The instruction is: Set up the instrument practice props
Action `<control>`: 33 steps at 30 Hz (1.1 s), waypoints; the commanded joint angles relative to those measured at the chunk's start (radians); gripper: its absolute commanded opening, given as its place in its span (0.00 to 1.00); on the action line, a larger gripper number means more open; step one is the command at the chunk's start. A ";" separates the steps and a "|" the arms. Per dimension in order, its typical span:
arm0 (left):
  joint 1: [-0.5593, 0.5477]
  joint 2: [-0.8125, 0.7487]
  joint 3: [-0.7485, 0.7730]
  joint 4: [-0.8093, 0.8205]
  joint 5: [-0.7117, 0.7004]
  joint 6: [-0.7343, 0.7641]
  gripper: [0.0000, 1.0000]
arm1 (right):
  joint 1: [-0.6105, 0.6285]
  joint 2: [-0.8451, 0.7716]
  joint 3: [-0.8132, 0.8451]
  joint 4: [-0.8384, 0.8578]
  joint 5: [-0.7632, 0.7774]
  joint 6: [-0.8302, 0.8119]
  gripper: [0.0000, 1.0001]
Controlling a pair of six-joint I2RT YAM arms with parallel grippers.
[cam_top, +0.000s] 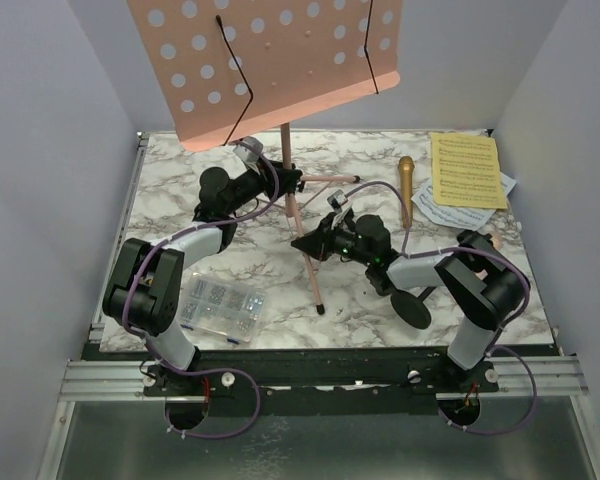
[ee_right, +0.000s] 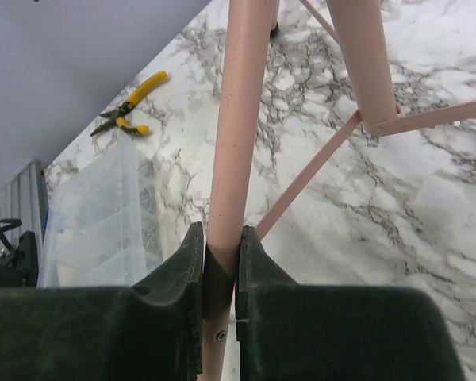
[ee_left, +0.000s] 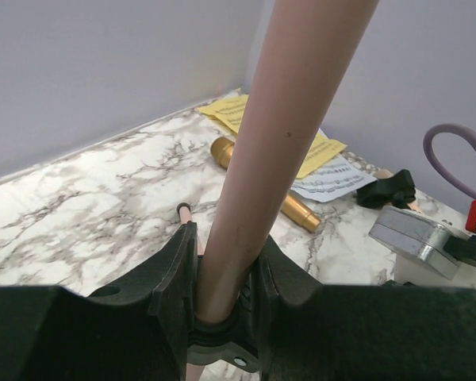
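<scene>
Music rack: pink perforated panel, smooth round tubes; marble-veined table.

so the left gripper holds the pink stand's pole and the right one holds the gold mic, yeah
No: the right gripper is shut on a leg of the pink stand, as the right wrist view shows. The gold mic lies unheld.

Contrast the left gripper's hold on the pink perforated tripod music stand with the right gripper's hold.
The left gripper clamps the pink perforated tripod music stand's thick central pole; the right gripper clamps a thinner slanted leg. The left gripper's jaws stand wider apart than the right gripper's. Both are shut on the stand.
</scene>
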 commanded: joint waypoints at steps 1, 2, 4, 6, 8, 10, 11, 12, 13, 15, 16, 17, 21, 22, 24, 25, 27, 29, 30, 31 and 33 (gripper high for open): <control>-0.014 -0.035 0.002 -0.017 0.028 -0.150 0.00 | -0.003 0.143 0.004 0.031 0.094 -0.146 0.00; -0.009 -0.030 0.004 -0.017 0.024 -0.161 0.00 | -0.003 0.147 0.008 0.037 0.107 -0.136 0.00; 0.005 -0.018 0.013 -0.014 0.022 -0.201 0.08 | -0.002 0.153 0.009 0.052 0.138 -0.112 0.00; 0.019 -0.011 0.022 -0.009 0.023 -0.234 0.20 | -0.002 0.162 0.008 0.060 0.173 -0.093 0.00; 0.026 -0.012 0.022 -0.008 0.014 -0.248 0.34 | -0.002 0.174 0.011 0.063 0.192 -0.073 0.00; 0.026 -0.017 0.018 -0.007 -0.001 -0.253 0.49 | -0.001 0.184 0.010 0.074 0.203 -0.041 0.00; 0.026 -0.021 0.016 -0.007 -0.007 -0.258 0.55 | 0.002 0.186 0.009 0.082 0.215 -0.022 0.00; 0.027 -0.024 0.017 -0.007 -0.010 -0.267 0.59 | 0.006 0.190 0.009 0.086 0.229 -0.005 0.01; 0.026 -0.026 0.018 -0.007 -0.010 -0.276 0.70 | 0.013 0.193 0.012 0.089 0.248 0.011 0.00; 0.026 -0.035 0.021 -0.007 -0.015 -0.292 0.87 | 0.029 0.198 0.016 0.087 0.293 0.033 0.00; 0.026 -0.040 0.019 -0.009 -0.024 -0.299 0.90 | 0.034 0.198 0.020 0.083 0.312 0.041 0.00; 0.026 -0.048 0.016 -0.012 -0.038 -0.305 0.93 | 0.040 0.200 0.023 0.079 0.337 0.049 0.00; 0.026 -0.080 -0.003 -0.050 -0.125 -0.326 0.95 | 0.047 0.206 0.037 0.055 0.402 0.073 0.00; 0.026 -0.087 -0.007 -0.065 -0.146 -0.329 0.95 | 0.047 0.207 0.035 0.060 0.398 0.070 0.00; 0.027 -0.095 -0.008 -0.097 -0.177 -0.328 0.95 | 0.047 0.208 0.030 0.070 0.387 0.069 0.00; 0.026 -0.099 -0.013 -0.106 -0.195 -0.327 0.95 | 0.048 0.205 0.026 0.075 0.381 0.068 0.00; 0.026 -0.106 -0.017 -0.119 -0.214 -0.321 0.95 | 0.049 0.196 0.011 0.081 0.365 0.063 0.00; 0.025 -0.117 -0.015 -0.149 -0.232 -0.316 0.95 | 0.049 0.184 0.003 0.072 0.364 0.055 0.01; 0.025 -0.126 -0.015 -0.169 -0.241 -0.317 0.95 | 0.050 0.174 -0.001 0.059 0.342 0.053 0.07; 0.022 -0.142 -0.020 -0.193 -0.263 -0.317 0.95 | 0.050 0.164 -0.001 0.043 0.330 0.051 0.16; 0.006 -0.180 -0.040 -0.236 -0.331 -0.316 0.97 | 0.049 0.141 0.004 0.012 0.307 0.046 0.31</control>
